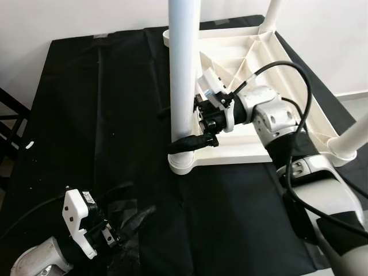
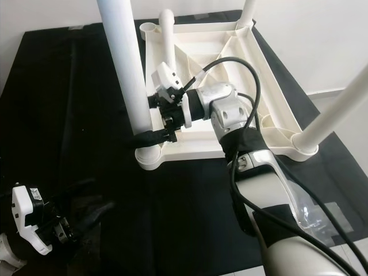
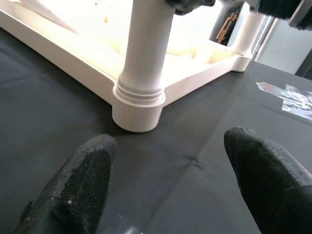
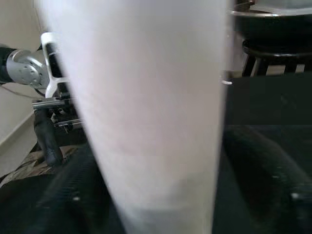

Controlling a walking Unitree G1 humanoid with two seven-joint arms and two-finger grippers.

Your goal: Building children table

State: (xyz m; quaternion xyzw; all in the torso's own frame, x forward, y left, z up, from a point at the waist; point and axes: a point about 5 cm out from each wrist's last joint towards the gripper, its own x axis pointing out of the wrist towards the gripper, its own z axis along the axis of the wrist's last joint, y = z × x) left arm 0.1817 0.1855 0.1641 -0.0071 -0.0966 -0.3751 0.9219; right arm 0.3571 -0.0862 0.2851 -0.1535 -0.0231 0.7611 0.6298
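A white children's table top [image 1: 230,155] lies upside down on a black cloth [image 1: 103,103]. A white leg [image 1: 183,63] stands upright in its near-left corner socket [image 1: 183,164]. My right gripper [image 1: 183,139] is open around this leg just above the socket, and in the right wrist view the leg [image 4: 146,112] sits between the two fingers. More legs stand at the far right corner [image 1: 270,14] and the near right corner [image 1: 353,135]. My left gripper [image 1: 129,221] hovers low over the cloth in front of the socket, open, its fingers [image 3: 78,185] holding nothing.
A clear plastic bag [image 2: 322,215] lies on the cloth at the near right. Dark furniture [image 1: 8,115] stands off the cloth's left edge, with a small white piece [image 1: 29,144] near it. Pale floor [image 1: 356,106] shows to the right.
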